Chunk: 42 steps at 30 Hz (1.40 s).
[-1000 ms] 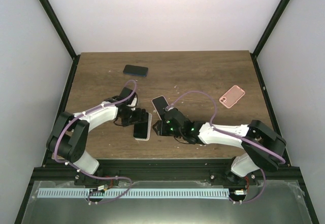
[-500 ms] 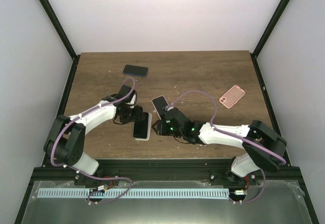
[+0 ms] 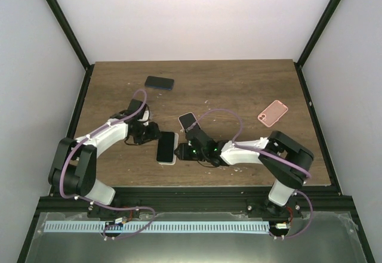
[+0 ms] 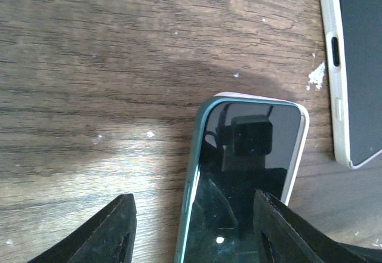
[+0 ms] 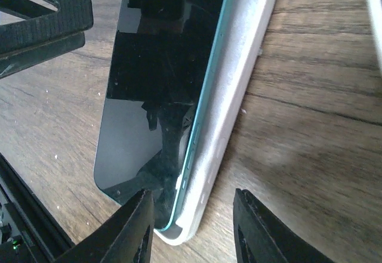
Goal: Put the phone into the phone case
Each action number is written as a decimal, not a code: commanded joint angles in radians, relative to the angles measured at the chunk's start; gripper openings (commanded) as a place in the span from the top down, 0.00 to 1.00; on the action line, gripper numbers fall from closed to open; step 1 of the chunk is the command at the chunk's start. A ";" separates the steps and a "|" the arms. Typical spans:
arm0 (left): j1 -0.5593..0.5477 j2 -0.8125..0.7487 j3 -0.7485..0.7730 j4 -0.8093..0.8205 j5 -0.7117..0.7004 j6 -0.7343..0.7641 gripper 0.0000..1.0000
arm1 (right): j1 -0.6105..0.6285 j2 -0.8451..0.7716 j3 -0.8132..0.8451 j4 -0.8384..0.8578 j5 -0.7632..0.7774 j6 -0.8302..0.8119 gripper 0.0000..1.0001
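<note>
Phone (image 3: pixel 166 147) atop phone case (image 5: pixel 233 96), cased phone (image 3: pixel 187 121) just behind, another phone (image 3: pixel 159 83) far back, spare case (image 3: pixel 273 112) far right.

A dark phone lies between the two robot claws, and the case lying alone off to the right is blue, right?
Not blue: the case lying alone off to the right is pink, as the top external view shows. A dark phone does lie between the left gripper and the right gripper.

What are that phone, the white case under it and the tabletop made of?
Phone: glossy glass front, it mirrors the camera; teal rim, maybe metal.
Case: matte white, likely silicone or soft plastic.
Tabletop: wood grain, dull finish; solid wood or laminate.
</note>
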 commanded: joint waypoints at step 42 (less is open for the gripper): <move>-0.129 0.005 -0.116 0.160 0.177 -0.130 0.76 | -0.116 0.140 0.035 0.084 -0.052 -0.068 0.79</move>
